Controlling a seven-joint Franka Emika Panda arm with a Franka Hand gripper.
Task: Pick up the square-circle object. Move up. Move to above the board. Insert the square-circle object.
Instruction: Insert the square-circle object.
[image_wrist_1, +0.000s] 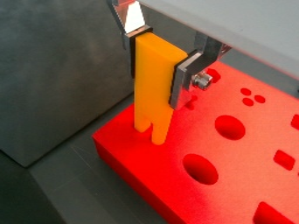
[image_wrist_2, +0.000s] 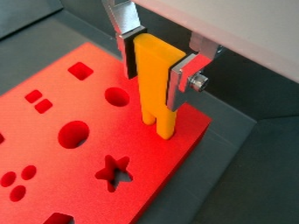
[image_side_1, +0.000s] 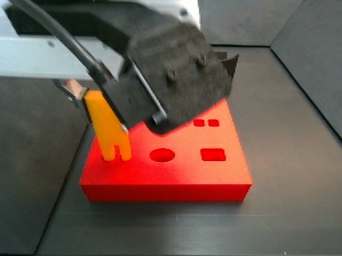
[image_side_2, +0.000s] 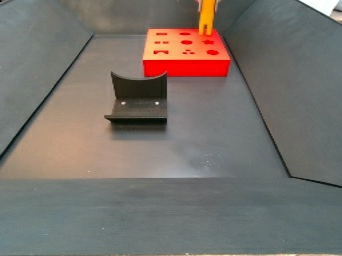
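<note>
Wrist views both show the gripper (image_wrist_1: 162, 59) pinching the square-circle object (image_wrist_1: 153, 87) near its upper end, silver finger plates pressed against opposite faces, no gap visible. You hold the bar upright, prongs down, over a corner region of the board (image_wrist_1: 222, 175).

Step in hand, as I judge it: end of "move to above the board", start of the insert. Prong tips sit at or just above the red surface; whether they touch it I cannot tell.

- Side view, left of frame: bar (image_side_1: 104, 125) stands near the left edge of the board (image_side_1: 174, 185), with its top edge in view beside the gripper's dark body (image_side_1: 167, 70).
- Side view, top centre of frame: bar (image_side_2: 209, 16) hangs over the far right part of the board (image_side_2: 187, 66); fixture (image_side_2: 136, 97) stands well apart, mid-frame, untouched.

Next move calls for: check that the prongs line up with the matching holes. Hole edges show right at the prong tips in the second wrist view, so you likely need at most a small lateral correction before descending straight and slow. Keep the bar vertical.
</note>
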